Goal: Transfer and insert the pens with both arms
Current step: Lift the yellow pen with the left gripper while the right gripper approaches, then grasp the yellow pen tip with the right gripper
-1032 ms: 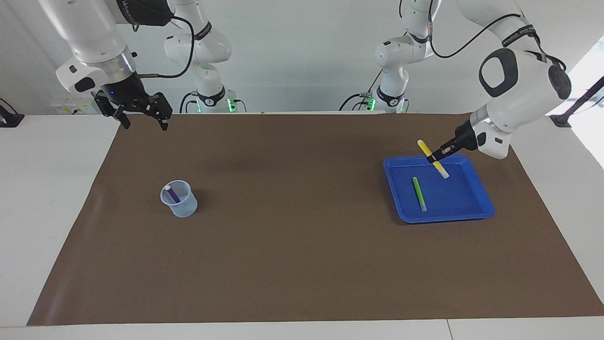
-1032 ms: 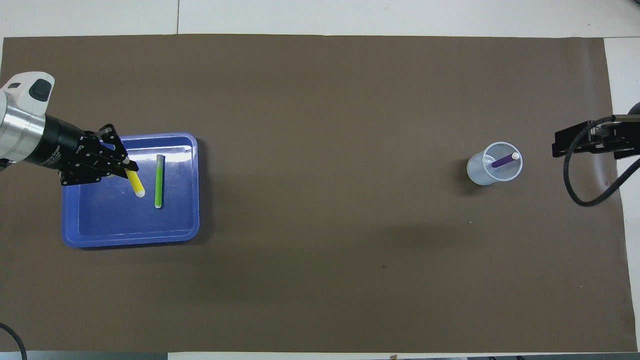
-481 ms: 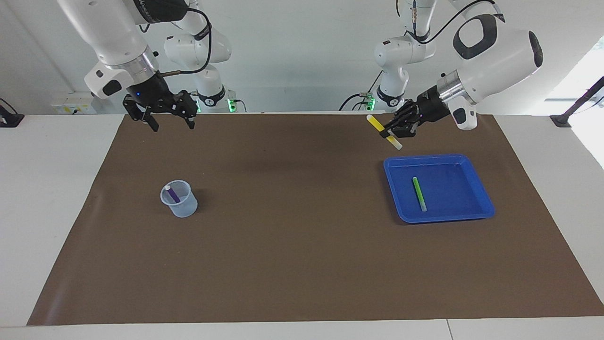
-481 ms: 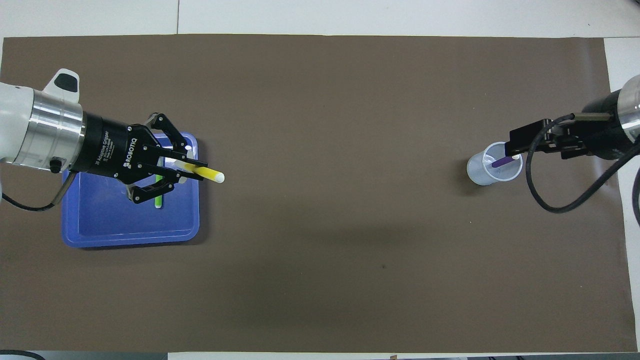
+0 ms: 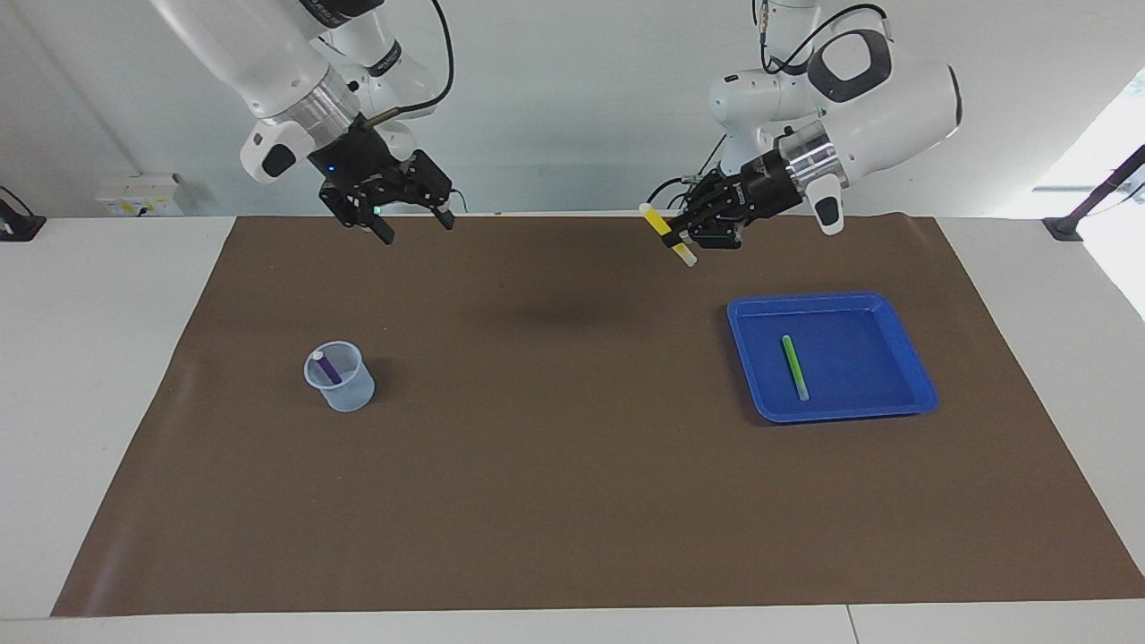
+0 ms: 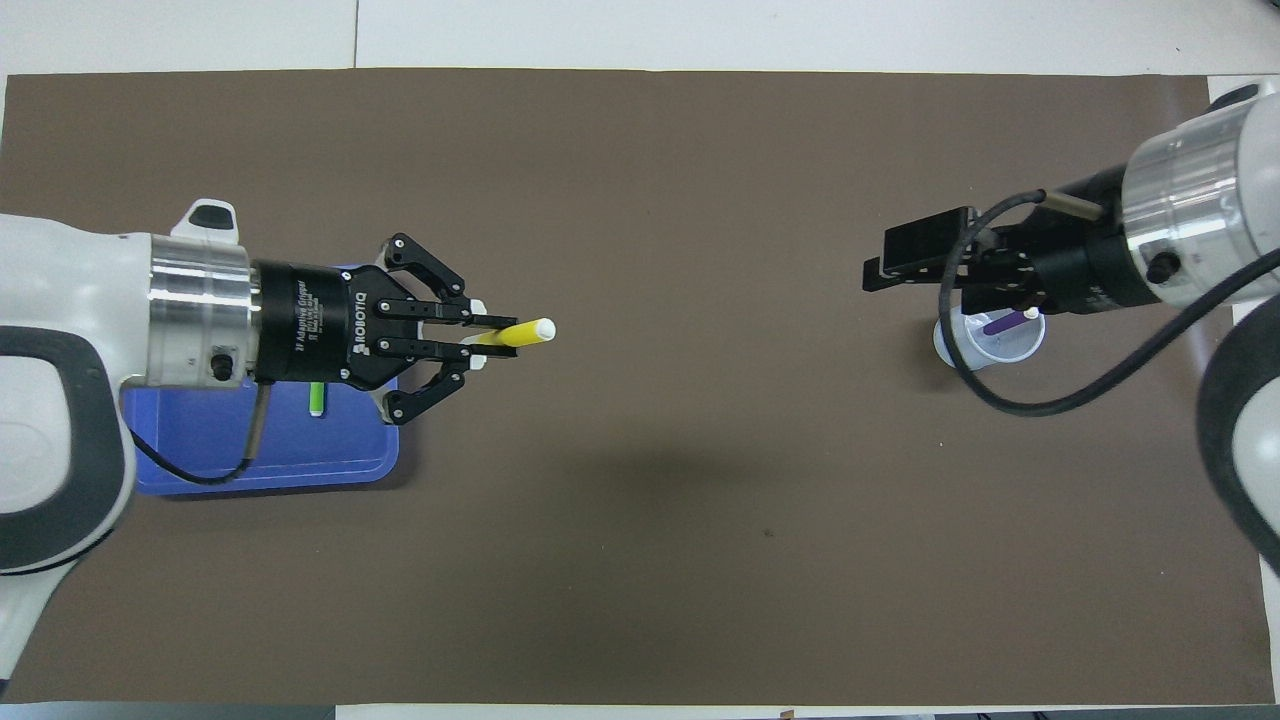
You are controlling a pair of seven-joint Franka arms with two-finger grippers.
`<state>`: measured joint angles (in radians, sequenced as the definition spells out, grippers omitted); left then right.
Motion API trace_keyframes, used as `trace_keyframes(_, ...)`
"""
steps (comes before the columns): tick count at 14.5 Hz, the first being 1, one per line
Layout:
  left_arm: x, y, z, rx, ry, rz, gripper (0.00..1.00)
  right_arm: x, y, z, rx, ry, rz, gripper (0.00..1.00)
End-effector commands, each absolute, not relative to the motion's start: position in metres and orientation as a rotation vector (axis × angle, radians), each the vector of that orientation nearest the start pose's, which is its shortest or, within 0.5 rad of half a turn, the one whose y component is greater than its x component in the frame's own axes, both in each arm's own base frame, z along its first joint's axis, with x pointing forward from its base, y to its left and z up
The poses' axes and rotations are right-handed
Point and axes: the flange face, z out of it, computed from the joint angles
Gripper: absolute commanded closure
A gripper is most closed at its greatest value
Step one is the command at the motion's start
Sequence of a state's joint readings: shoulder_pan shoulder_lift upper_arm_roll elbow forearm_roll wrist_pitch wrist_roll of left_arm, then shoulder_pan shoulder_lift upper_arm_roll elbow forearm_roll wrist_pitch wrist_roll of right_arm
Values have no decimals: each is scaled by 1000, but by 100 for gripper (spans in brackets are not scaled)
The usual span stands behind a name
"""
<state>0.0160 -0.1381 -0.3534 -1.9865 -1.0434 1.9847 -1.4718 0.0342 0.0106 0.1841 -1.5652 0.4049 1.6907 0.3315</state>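
On white table (image 5: 107, 358): brown mat (image 5: 572, 465); pale wall (image 5: 555, 107) above.

Robotics lab: big white arms (image 5: 268, 54) over a white table (image 5: 98, 358) with brown mat (image 5: 572, 501), green lights on the arms' bases, bare wall.
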Motion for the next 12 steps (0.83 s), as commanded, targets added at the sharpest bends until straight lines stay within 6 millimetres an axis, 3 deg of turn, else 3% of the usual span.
trace_keyframes(1,456,-266,550,1555,1723,-805,100,538,213,629,-2680,218,-2,0)
trace_keyframes(5,435,-295,538,1402,1813,-771,100,532,270,617,-2651,201,-5,0)
trace_keyframes(12,436,-290,537,1298,1844,-788,100,523,300,614,-2651,117,-32,1)
